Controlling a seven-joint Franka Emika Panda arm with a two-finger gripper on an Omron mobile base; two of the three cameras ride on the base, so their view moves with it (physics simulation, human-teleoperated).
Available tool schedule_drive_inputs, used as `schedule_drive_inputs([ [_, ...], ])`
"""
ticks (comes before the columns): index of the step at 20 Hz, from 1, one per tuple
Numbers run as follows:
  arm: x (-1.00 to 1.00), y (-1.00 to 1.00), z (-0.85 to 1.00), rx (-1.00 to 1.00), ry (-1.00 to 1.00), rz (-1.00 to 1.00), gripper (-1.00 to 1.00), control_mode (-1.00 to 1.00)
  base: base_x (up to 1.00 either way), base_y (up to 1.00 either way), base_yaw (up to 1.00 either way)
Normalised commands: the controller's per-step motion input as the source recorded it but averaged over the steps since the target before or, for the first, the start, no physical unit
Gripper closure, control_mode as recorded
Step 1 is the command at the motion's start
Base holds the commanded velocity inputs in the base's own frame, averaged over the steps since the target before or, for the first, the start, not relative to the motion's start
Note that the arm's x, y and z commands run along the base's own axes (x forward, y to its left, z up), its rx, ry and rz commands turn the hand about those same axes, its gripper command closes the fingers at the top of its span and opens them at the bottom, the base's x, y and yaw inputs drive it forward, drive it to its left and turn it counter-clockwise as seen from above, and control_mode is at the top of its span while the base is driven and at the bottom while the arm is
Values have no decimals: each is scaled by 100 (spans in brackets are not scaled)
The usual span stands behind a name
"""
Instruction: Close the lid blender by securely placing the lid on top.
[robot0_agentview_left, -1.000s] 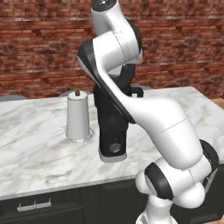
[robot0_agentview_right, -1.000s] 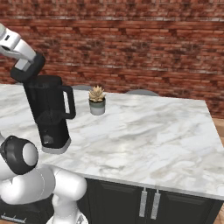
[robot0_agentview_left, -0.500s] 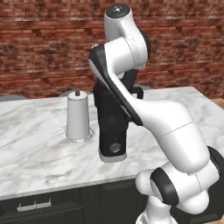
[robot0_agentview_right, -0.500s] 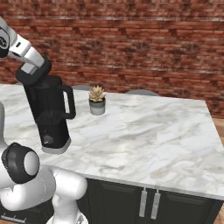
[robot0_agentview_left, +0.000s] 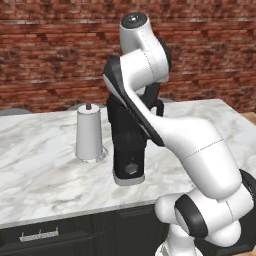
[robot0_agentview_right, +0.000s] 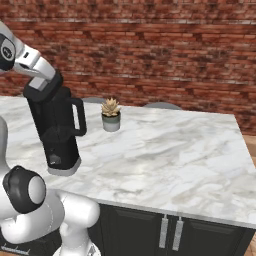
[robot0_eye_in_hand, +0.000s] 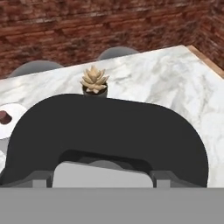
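Blender (robot0_agentview_left: 129, 150) top and jar hidden behind arm in left base view. Lid (robot0_eye_in_hand: 109, 135) cut off by bottom band in hand view. Jaws state unreadable. Small plant (robot0_eye_in_hand: 94, 82) base hidden behind lid.

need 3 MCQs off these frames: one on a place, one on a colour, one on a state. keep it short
1. In the right base view, where does the potted succulent stand?
A. right of the blender, apart from it
B. on top of the blender
C. on the floor

2. What colour is the knob on the white-grey cylinder?
A. green
B. dark red
C. yellow

3. How does the blender stand?
A. tipped on its side
B. hanging off the edge
C. upright on the counter

Answers: 1 A, the pot sits clear of the handle side; 2 B, as the left base view shows; 3 C, its base lies flat on the marble.
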Motion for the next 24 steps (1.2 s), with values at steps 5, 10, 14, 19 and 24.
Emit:
schedule_drive_inputs([
  [5, 10, 0, 0, -3, 10, 12, 100, -100, 0, 0, 0],
  [10, 26, 0, 6, 0, 18, 11, 100, -100, 0, 0, 0],
  [14, 22, 0, 3, 0, 14, 11, 100, -100, 0, 0, 0],
  [19, 2, 0, -6, 0, 10, 14, 100, -100, 0, 0, 0],
  [24, 9, 0, -14, 0, 9, 12, 100, -100, 0, 0, 0],
])
